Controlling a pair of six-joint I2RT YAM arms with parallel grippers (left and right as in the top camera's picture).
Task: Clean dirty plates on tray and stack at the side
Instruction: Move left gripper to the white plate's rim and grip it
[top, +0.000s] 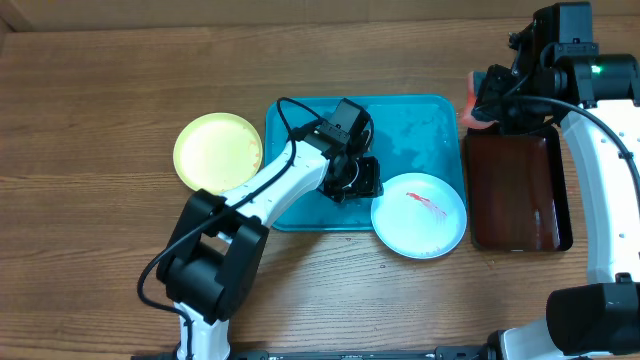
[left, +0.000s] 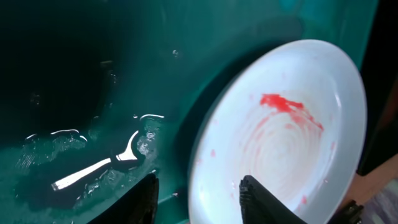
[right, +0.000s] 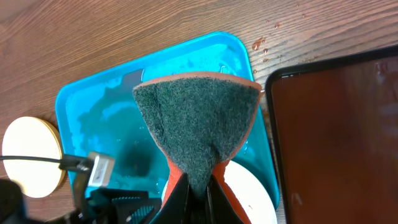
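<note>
My left gripper (top: 362, 186) sits low over the turquoise tray (top: 420, 120) with its jaws apart. In the left wrist view the near rim of the white plate (left: 286, 130) lies between them, and I cannot tell whether either jaw touches it. A red sauce smear (left: 286, 106) shows on the plate just ahead of the fingertips. From overhead, the plate overhangs the tray's front right corner onto the table (top: 100, 80). Water (left: 93, 168) glints on the tray floor left of the fingers. A cream plate (top: 217, 152) lies on the wood off to this gripper's left, just beside the tray's edge. My right gripper (right: 198, 200) is clamped on a sponge (right: 199, 124), green scouring face toward its camera. It is held over the turquoise tray's right edge, next to the dark red-brown tray (top: 515, 190).
</note>
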